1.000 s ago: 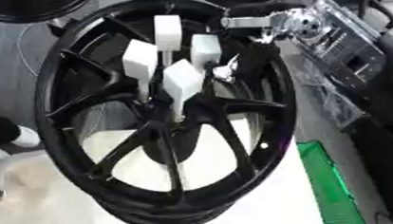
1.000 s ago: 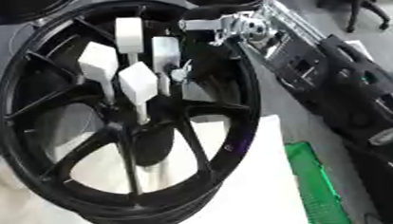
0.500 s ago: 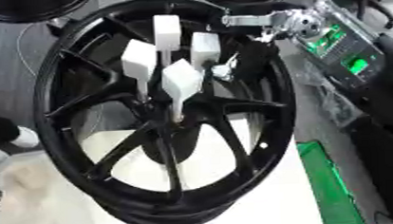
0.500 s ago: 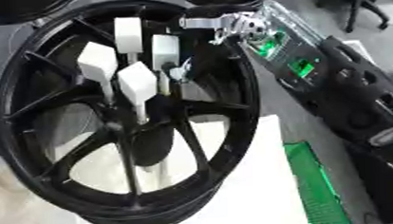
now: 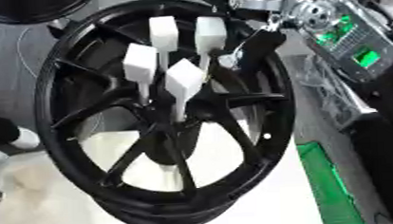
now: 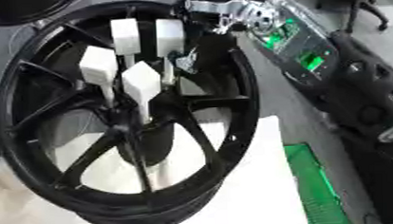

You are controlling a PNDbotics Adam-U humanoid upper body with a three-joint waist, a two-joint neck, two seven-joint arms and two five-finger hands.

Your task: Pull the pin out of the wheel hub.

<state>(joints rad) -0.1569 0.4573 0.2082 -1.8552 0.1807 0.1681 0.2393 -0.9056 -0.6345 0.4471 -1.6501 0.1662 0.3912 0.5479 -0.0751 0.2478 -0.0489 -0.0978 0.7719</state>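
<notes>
A black spoked wheel (image 5: 276, 111) lies tilted on a white surface, its hub (image 5: 162, 133) near the middle. Several white pins with blocky heads stand up from the hub area: one nearest me (image 5: 184, 79), one at the left (image 5: 140, 63), and two at the back (image 5: 163, 31) (image 5: 210, 33). My right hand (image 5: 258, 45) comes in from the upper right on a silver wrist (image 5: 300, 10). It is dark and sits just right of the back right pin, over the wheel's rim. Its grip is hidden. My left hand shows in no view.
My dark right arm with green lit panels (image 5: 352, 41) is to the right of the wheel. A green crate (image 5: 329, 184) sits at the lower right beside the white surface (image 6: 255, 187). Another black rim (image 5: 31, 8) shows at the top left.
The whole picture has not shifted, so the camera held still. Green panels lit up on my right arm. My right hand stays beside the back right pin.
</notes>
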